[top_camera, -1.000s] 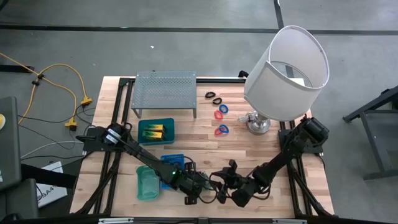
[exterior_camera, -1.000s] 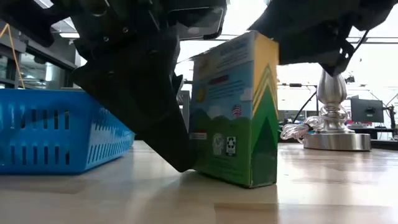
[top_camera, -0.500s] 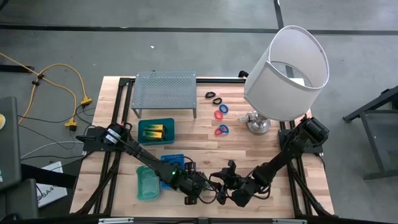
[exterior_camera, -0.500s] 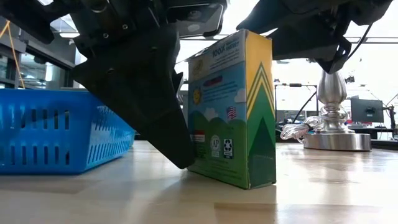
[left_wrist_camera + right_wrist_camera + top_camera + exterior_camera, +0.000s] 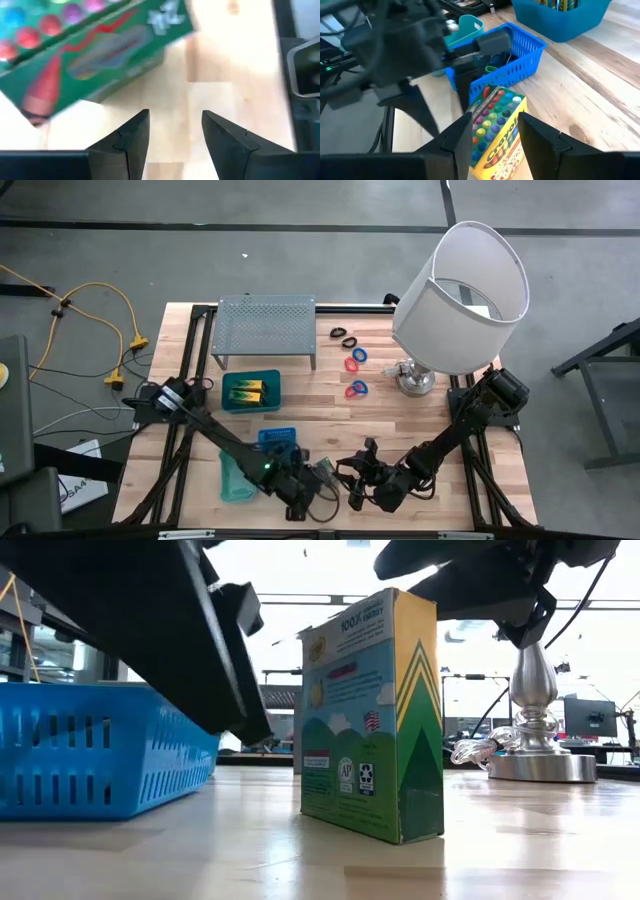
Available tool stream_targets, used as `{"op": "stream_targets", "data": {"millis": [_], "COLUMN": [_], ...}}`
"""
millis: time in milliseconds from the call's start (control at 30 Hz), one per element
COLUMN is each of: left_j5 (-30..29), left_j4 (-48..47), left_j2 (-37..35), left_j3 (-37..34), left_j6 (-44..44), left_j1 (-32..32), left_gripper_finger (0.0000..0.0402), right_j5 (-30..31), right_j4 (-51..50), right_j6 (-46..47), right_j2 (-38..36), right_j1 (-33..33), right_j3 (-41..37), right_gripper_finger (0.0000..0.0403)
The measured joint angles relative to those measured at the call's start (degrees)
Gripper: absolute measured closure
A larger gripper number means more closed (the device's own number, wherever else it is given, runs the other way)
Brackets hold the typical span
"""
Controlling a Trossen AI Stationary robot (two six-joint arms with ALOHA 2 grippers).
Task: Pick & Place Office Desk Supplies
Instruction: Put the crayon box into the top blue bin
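A green-and-yellow crayon box (image 5: 372, 715) stands upright on the wooden table (image 5: 400, 415) near its front edge, just beside a blue slotted basket (image 5: 100, 750), its narrow yellow side turned toward the lamp's chrome base (image 5: 535, 730). The right gripper (image 5: 495, 131) hangs just above the box's top with its two dark fingers spread to either side of it; whether they touch the cardboard cannot be told. The left gripper (image 5: 173, 130) sits close by at the table's front, lifted off the surface, its fingers apart with only bare wood between them and the box's printed face lying just ahead. From above, both dark arms meet low in the middle of the table, the left gripper (image 5: 303, 502) and the right gripper (image 5: 358, 485) nearly side by side. Farther back, red and blue rings (image 5: 356, 360) and black loops (image 5: 343, 336) lie loose on the wood between the grey perforated rack (image 5: 265, 325) and the big white-shaded lamp (image 5: 462, 280). A teal tray (image 5: 251, 391) holding yellow-green packets (image 5: 250, 390) sits in front of the rack, and a lighter teal container (image 5: 236, 476) rests at the left of the blue basket.
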Motion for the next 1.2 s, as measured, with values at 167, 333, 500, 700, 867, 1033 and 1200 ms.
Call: {"op": "stream_targets", "data": {"millis": [167, 333, 500, 700, 867, 1033, 1200], "left_j5": [0.02, 0.02, 0.02, 0.51, 0.30, 0.11, -0.03], "left_j4": [-0.11, -0.09, -0.11, -0.13, -0.86, -1.22, -1.16], "left_j2": [-0.14, -0.14, -0.14, -0.65, -3.93, -9.01, -11.96], "left_j3": [0.00, 0.00, 0.00, 0.00, 0.00, 0.00, 0.00], "left_j6": [0.09, 0.09, 0.09, 0.95, 4.82, 13.17, 23.78], "left_j1": [-1.16, -1.48, -1.46, -2.15, -3.22, -3.97, -3.68], "left_gripper_finger": [0.0227, 0.0227, 0.0227, 0.0227, 0.0227, 0.0227, 0.0227], "right_j5": [0.34, 0.89, 2.01, 0.15, -1.11, -1.49, -4.01], "right_j4": [-0.25, -1.78, -6.89, -9.87, -11.38, -15.40, -22.51], "right_j6": [-0.79, -4.93, -7.01, -6.09, -5.90, -3.22, -1.55], "right_j2": [-0.55, -3.22, -7.34, -8.87, -8.81, -8.79, -8.79], "right_j1": [0.00, 0.41, 2.30, 4.94, 7.15, 8.73, 10.30], "right_j3": [0.00, 0.00, 0.00, 0.00, -0.02, 0.00, 0.00], "right_gripper_finger": [0.0257, 0.0257, 0.0257, 0.0257, 0.0257, 0.0257, 0.0257]}}
